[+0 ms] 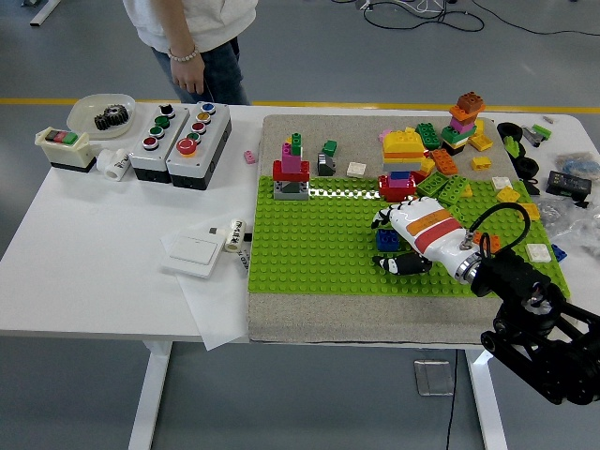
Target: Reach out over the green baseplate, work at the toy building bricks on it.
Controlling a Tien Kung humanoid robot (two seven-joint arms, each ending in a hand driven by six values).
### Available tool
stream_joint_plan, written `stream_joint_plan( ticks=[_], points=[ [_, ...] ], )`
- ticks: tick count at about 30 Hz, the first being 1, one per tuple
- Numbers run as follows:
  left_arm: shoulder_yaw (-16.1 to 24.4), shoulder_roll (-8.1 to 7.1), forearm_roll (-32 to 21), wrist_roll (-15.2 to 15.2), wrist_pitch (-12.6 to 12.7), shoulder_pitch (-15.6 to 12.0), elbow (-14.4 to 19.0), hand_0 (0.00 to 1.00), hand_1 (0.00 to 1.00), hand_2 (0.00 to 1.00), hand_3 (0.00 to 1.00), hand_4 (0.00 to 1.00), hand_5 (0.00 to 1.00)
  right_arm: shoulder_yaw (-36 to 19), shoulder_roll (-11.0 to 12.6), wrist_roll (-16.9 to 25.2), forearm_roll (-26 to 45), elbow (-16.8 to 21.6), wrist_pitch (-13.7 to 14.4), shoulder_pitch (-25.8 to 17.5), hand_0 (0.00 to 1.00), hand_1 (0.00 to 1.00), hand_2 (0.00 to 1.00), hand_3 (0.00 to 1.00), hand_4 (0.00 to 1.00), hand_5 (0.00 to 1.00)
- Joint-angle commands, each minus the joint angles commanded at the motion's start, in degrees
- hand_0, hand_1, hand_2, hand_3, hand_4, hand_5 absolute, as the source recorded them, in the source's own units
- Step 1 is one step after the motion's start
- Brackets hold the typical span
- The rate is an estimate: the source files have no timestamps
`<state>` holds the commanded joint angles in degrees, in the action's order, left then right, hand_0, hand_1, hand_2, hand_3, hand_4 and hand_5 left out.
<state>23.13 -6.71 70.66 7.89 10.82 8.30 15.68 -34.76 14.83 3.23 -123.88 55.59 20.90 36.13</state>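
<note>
A white desk (pixel 84 272) is seen, and on its left part two grey button boxes (pixel 180 141) are placed side by side, with coloured buttons on top. To the left of them a small cream switch box (pixel 62 148) with a red and a green button is set. Behind it a white dish (pixel 100 114) is found, and a black gear (pixel 111 115) is laid in it. Nearer the front a white flat switch plate (pixel 192 251) is laid on a sheet of paper (pixel 214 300). At the far side a person (pixel 192 37) is seen standing, one hand hanging down.

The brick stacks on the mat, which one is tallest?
The orange-topped stack at the far right corner; the red-and-pink stack and yellow-orange pile stand lower.
</note>
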Motion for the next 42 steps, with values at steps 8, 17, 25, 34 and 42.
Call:
stream_joint_plan(
  ticks=[8,17,25,34,42],
  points=[
    [0.0,-0.04,0.0,0.0,0.0,0.1,0.1,0.692,0.659,0.725,0.624,0.688,0.686,-0.2,0.0,0.2,0.8,-1.7,0.5,0.7,0.468,0.573,0.605,0.602,0.794,0.423],
    [0.5,0.01,1.0,0.2,-0.2,0.2,0.1,0.690,0.659,0.725,0.621,0.683,0.687,0.8,-0.1,2.5,1.5,-4.7,3.0,1.5,0.378,0.523,0.573,0.559,0.778,0.443],
    [0.8,0.03,1.5,0.3,-0.3,0.3,0.1,0.690,0.658,0.725,0.620,0.680,0.688,1.2,-0.1,3.0,1.1,-6.1,2.9,1.3,0.379,0.521,0.573,0.555,0.773,0.447],
    [1.3,0.02,2.4,0.5,-0.6,0.5,0.2,0.690,0.658,0.725,0.620,0.677,0.690,1.4,-0.2,3.5,1.0,-6.7,3.6,1.2,0.376,0.522,0.572,0.552,0.768,0.451],
    [1.4,0.01,2.6,0.5,-0.7,0.6,0.2,0.689,0.659,0.725,0.620,0.676,0.692,1.6,-0.2,4.0,1.2,-7.0,5.1,1.2,0.309,0.468,0.542,0.525,0.741,0.477]
  ],
)
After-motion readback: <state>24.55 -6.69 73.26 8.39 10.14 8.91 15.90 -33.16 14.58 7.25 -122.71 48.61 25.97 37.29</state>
